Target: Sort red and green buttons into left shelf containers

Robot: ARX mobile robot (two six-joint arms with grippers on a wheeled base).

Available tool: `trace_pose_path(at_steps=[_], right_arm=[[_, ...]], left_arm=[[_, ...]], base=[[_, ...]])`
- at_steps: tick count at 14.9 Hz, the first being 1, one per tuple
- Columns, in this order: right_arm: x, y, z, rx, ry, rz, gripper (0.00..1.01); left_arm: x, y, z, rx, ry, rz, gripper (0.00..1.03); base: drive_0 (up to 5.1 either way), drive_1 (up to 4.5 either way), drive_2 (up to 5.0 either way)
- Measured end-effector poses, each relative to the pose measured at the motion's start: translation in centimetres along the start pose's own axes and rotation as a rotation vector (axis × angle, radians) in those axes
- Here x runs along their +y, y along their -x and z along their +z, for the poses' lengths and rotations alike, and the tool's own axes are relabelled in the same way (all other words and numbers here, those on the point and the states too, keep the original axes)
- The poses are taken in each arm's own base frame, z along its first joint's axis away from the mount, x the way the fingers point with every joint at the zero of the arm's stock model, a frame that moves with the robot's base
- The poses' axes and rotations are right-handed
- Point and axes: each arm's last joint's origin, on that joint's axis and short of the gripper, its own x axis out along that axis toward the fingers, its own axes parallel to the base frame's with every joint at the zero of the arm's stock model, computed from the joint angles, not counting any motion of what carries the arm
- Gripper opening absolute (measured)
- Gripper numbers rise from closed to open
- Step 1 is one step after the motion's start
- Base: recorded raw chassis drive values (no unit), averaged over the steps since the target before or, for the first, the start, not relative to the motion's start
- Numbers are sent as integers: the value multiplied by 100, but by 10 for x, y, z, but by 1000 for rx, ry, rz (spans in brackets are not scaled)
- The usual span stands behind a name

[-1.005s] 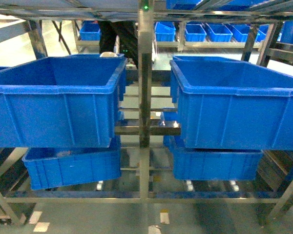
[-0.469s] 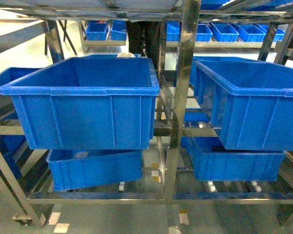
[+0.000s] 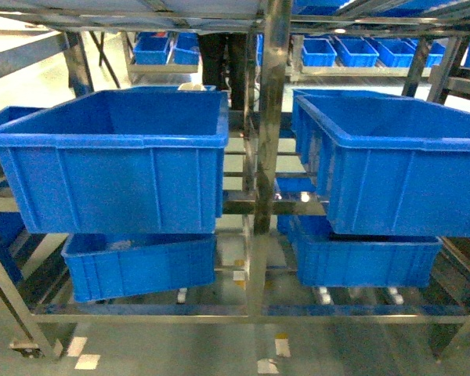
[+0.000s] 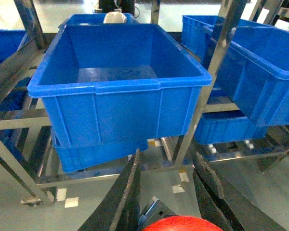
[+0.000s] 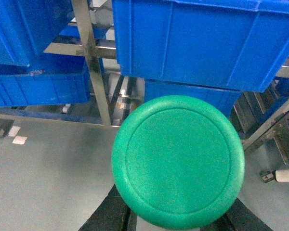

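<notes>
Left jaws grasp the red button [image 4: 176,224]; the left bin [image 4: 118,86] lies ahead and above. Right jaws grasp the green button [image 5: 178,161].

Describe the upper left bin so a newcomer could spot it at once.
Find the steel shelf post that runs up the middle of the rack in the head view. Left of it, on the upper level, sits the deep blue bin, thick-rimmed and smooth inside. Unlike the shallower ribbed bin beneath it, it stands tall and juts forward.

Blue bins [image 3: 110,168], green button cap [image 5: 178,161], red button cap [image 4: 183,224]
</notes>
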Motion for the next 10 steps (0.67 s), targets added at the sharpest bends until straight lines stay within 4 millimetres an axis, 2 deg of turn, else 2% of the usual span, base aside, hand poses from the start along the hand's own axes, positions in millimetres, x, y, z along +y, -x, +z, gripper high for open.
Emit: trace_pose_path(at_steps=[10], right_arm=[[-1,0,0,1,-2,-11,25]], left_arm=[[0,1,0,-4,-1,4,30]], base=[[-501,240,240]])
